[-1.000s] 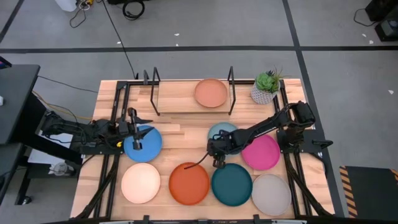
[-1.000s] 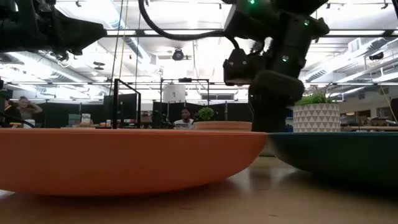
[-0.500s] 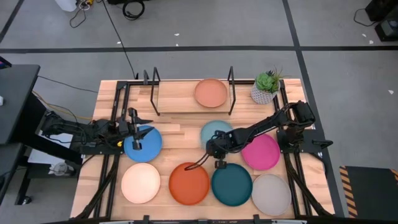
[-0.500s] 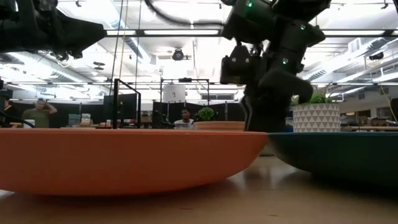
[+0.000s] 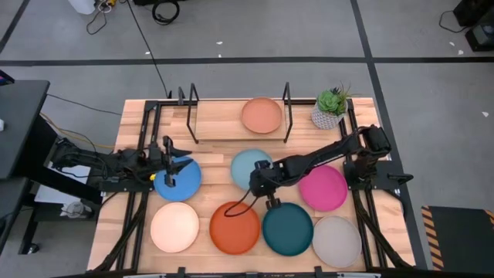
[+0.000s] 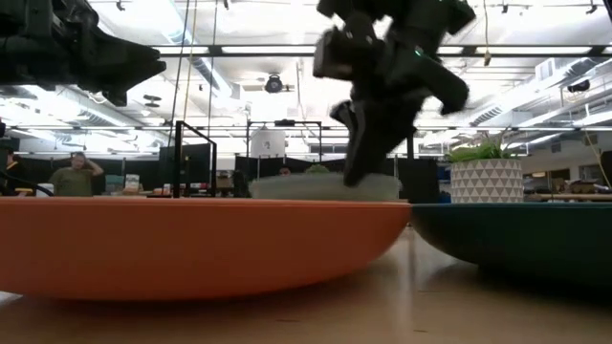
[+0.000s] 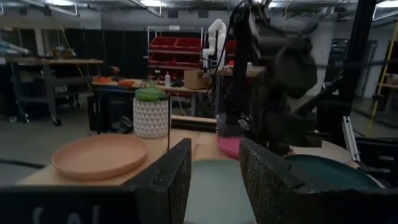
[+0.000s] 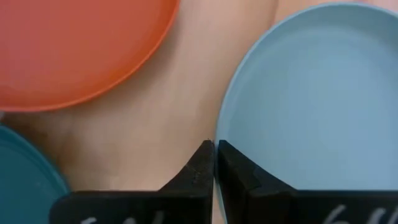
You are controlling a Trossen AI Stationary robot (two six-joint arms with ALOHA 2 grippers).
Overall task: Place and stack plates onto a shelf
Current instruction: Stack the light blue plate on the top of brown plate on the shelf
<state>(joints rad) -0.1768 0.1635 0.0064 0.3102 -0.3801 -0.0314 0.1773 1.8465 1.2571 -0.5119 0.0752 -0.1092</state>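
My right gripper is shut on the light blue plate, mid-table. The low view shows that plate behind the orange plate. My left gripper stands open over the left part of the blue plate, nothing between its fingers. The tan plate lies on the shelf. The magenta, dark teal, orange, cream and grey plates lie flat on the table. My right gripper pinches the light blue plate's rim on its near-right side, one finger outside the rim and one over the plate's inside. The fingers come from above, pointing down. The plate sits about level; whether it is clear of the table I cannot tell.
A potted plant stands at the shelf's right end. The shelf's black uprights flank the tan plate. Bare wood lies between the blue and light blue plates. People show in the room beyond the table.
My right gripper has shut on the light blue plate's rim and gone toward the table's left edge, taking the plate with it; the plate now lies clear of the magenta plate. My left gripper has tilted and dipped slightly.
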